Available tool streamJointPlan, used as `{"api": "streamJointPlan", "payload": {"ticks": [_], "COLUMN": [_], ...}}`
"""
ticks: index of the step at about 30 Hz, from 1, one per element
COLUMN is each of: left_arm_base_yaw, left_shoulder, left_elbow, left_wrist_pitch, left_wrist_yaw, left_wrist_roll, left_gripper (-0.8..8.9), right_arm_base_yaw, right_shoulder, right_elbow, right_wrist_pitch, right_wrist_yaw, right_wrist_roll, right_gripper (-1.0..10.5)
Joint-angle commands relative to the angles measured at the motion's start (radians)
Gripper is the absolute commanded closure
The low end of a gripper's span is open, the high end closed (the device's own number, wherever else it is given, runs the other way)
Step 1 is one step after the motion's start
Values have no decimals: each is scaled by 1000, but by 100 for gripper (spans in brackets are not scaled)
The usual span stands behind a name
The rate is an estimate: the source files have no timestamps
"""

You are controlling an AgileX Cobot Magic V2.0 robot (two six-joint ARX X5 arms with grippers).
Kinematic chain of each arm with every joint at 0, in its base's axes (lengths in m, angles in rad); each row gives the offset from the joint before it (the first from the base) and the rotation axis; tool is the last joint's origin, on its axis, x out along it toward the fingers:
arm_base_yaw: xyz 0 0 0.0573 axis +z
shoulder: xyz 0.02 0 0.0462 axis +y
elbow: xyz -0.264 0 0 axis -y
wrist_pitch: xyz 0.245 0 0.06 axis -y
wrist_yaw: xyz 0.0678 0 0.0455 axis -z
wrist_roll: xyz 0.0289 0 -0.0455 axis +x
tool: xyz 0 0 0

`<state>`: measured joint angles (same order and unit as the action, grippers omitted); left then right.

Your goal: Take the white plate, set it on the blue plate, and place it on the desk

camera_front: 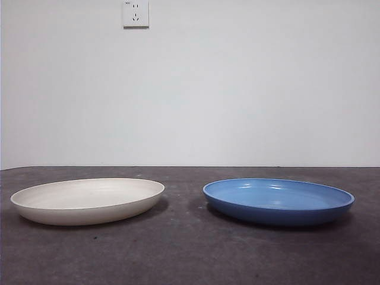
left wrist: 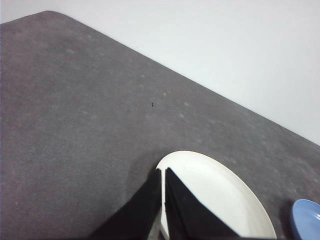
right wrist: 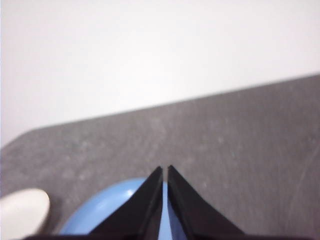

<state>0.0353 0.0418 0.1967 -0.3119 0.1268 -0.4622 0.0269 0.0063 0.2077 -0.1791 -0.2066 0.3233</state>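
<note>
The white plate rests flat on the desk at the left of the front view, with the blue plate a short gap to its right. Neither arm shows in the front view. In the left wrist view my left gripper hangs shut above the white plate, its tips over the plate's rim; a sliver of the blue plate shows beside it. In the right wrist view my right gripper is shut above the blue plate, with an edge of the white plate nearby.
A white wall stands behind the desk's far edge, with a power socket high on it. Bare desk stretches beyond the white plate to the rounded far corner.
</note>
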Motion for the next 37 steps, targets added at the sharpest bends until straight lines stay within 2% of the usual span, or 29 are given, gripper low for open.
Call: {"api": "streamJointPlan", "payload": {"ticks": [1, 8, 13, 25, 31, 37], "left_arm_base_yaw": [3, 3, 3, -72, -143, -179], "left_shoulder": [36, 194, 346, 602, 659, 664], "left_elbow": [79, 273, 414, 637, 700, 702], "left_wrist_pitch": [-23, -125, -222, -483, -619, -641], "left_wrist_yaw": [6, 115, 227, 383, 396, 396], "left_wrist_roll": [6, 127, 243, 416, 499, 507], "left_gripper": [804, 804, 804, 804, 804, 804], "right_arm_base_yaw": [1, 1, 2, 4, 11, 51], "right_shoulder": [5, 103, 235, 597, 706, 725], "right_elbow": [66, 232, 375, 702, 787, 793], "right_wrist_pitch": [-23, -161, -318, -717, -887, -946], "right_wrist_yaw": [2, -2, -16, -173, -198, -235], "right_wrist_roll": [8, -39, -116, -325, -408, -419], "right_gripper": [935, 935, 935, 935, 935, 935]}}
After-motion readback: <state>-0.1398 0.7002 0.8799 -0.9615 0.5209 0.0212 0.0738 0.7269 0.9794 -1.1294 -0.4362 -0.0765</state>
